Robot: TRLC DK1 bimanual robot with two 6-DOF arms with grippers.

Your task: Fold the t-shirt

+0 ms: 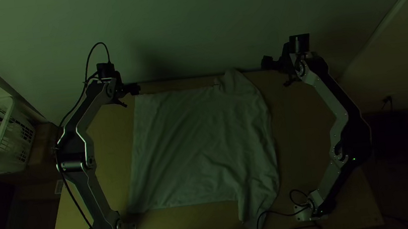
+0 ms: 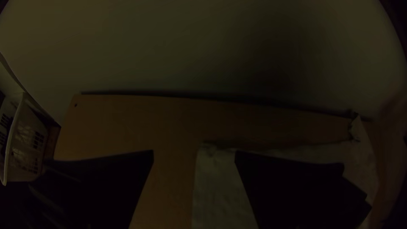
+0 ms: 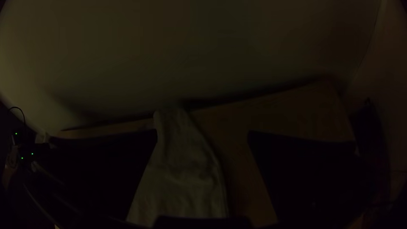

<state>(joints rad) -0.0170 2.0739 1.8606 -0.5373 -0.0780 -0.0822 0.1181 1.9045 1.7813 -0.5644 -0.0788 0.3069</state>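
The light t-shirt [image 1: 192, 146] lies spread on the table, its body flat, with one sleeve at the far edge and the other near the front, both on the right side. My left gripper [image 1: 131, 96] is above the shirt's far left corner. In the left wrist view, my left gripper [image 2: 194, 154] stands open, one finger over the shirt [image 2: 216, 186]. My right gripper [image 1: 276, 71] is to the right of the far sleeve. In the right wrist view, my right gripper [image 3: 202, 135] is open, with the shirt [image 3: 178, 174] below and between its fingers.
A white laundry basket [image 1: 2, 146] holding cloth stands off the table's left side. Behind the table [image 1: 312, 133] rises a pale wall. Black cables [image 1: 275, 213] run along the near edge, one touching the near sleeve's end. Bare wood shows on both sides of the shirt.
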